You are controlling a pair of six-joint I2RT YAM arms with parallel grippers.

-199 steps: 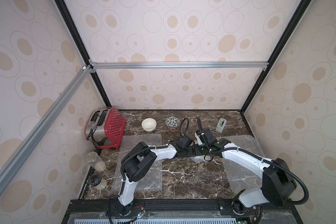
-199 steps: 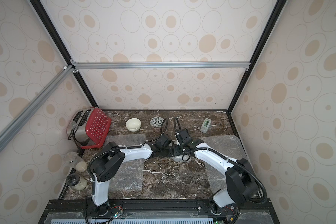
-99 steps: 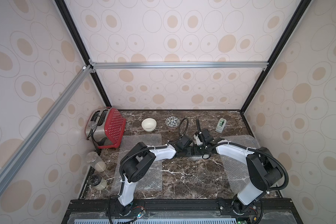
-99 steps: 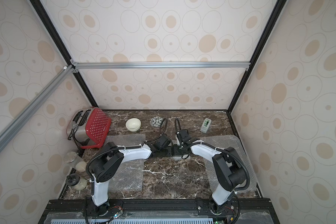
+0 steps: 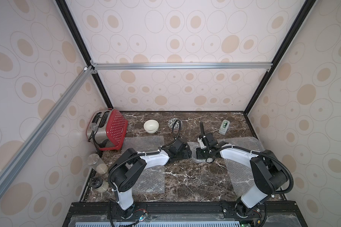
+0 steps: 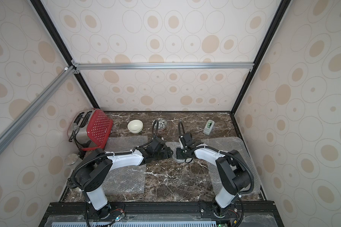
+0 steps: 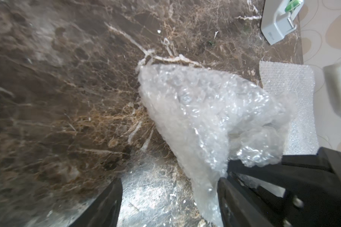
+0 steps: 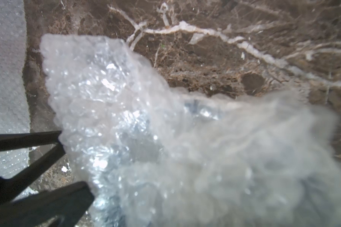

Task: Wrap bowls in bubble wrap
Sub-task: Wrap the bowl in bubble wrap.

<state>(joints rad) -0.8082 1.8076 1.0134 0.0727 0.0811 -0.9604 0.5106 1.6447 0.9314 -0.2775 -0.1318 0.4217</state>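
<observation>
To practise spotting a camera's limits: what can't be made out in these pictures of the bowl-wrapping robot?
- Inside the bubble wrap bundle: cloudy film hides any bowl, both wrist views.
- Right gripper in its own wrist view: blurred wrap covers the fingertips.
- Patterned bowl: a cable crosses it in both top views; pattern too small.

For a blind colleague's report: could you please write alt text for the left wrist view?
A crumpled bubble wrap bundle rests on the brown marble table, ahead of the left gripper, whose jaws stand open. A flat bubble wrap sheet lies beyond.
</observation>
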